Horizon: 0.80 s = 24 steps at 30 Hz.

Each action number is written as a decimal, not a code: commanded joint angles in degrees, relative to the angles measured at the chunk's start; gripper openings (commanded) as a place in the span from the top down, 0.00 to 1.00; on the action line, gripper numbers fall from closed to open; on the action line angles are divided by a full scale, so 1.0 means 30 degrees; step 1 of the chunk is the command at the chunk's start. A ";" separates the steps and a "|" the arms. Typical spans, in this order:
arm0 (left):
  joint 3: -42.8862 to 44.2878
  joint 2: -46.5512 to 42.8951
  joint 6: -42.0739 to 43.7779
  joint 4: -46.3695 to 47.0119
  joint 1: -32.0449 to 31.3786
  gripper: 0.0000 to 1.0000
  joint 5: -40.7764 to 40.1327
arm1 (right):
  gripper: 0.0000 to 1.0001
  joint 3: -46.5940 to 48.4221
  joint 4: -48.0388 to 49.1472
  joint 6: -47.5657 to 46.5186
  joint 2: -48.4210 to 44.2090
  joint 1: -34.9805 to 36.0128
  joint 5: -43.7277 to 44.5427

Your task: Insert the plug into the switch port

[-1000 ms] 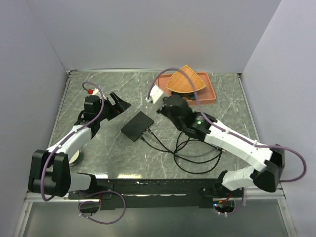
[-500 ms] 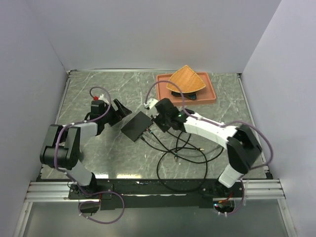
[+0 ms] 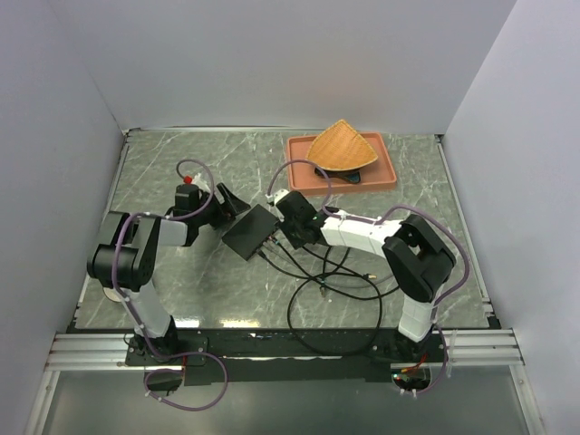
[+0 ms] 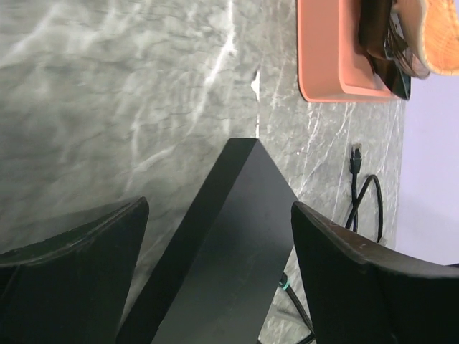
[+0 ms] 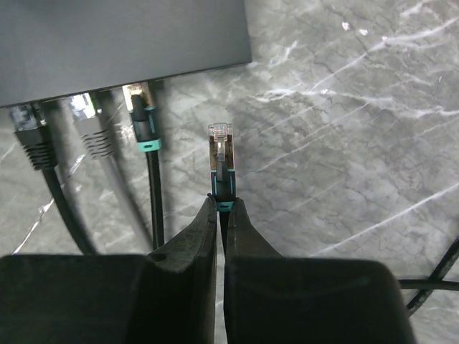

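Black plug [image 5: 221, 161], pinched by right fingers [image 5: 188, 240], sits mid-frame just below switch [image 5: 122, 36] edge, uninserted; left fingers [image 4: 72, 265] spread around switch.

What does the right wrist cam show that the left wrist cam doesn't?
Right wrist only: the right claw pinching the plug, its tip short of the black box edge, beside three cables already plugged in. Left wrist only: the open left claw straddling the box, the terracotta tray, and a loose connector lying free. Both: the black box and the marble table.
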 commanded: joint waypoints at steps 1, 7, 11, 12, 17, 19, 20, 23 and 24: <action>0.0798 0.0797 0.0312 -0.0416 -0.0560 0.15 0.0109 | 1.00 -0.0275 0.1810 0.1154 0.0499 0.0114 0.0624; 0.1092 0.1149 0.0371 -0.0856 -0.0648 0.26 0.0284 | 1.00 -0.0274 0.2747 0.1799 0.1057 0.0143 -0.0370; 0.1180 0.1266 0.0489 -0.0886 -0.0707 0.33 0.0459 | 1.00 -0.0216 0.2924 0.2063 0.1263 0.0172 -0.0432; 0.1180 0.1324 0.0518 -0.0857 -0.0736 0.34 0.0460 | 1.00 -0.0245 0.2983 0.2063 0.1234 0.0173 -0.0402; 0.1444 0.1559 0.0606 -0.1121 -0.0882 0.36 0.0519 | 1.00 -0.0043 0.2897 0.2121 0.1496 0.0173 -0.0491; 0.1502 0.1530 0.0635 -0.1266 -0.0883 0.37 0.0490 | 1.00 -0.0011 0.2953 0.2092 0.1673 0.0173 -0.0490; 0.1503 0.1501 0.0664 -0.1296 -0.0912 0.37 0.0489 | 1.00 -0.0069 0.3041 0.2121 0.1673 0.0173 -0.0519; 0.1591 0.1500 0.0781 -0.1589 -0.0912 0.38 0.0401 | 1.00 0.0018 0.2897 0.2209 0.1790 0.0172 -0.0490; 0.1620 0.1500 0.0782 -0.1589 -0.0912 0.38 0.0401 | 1.00 0.0018 0.2867 0.2209 0.1877 0.0173 -0.0461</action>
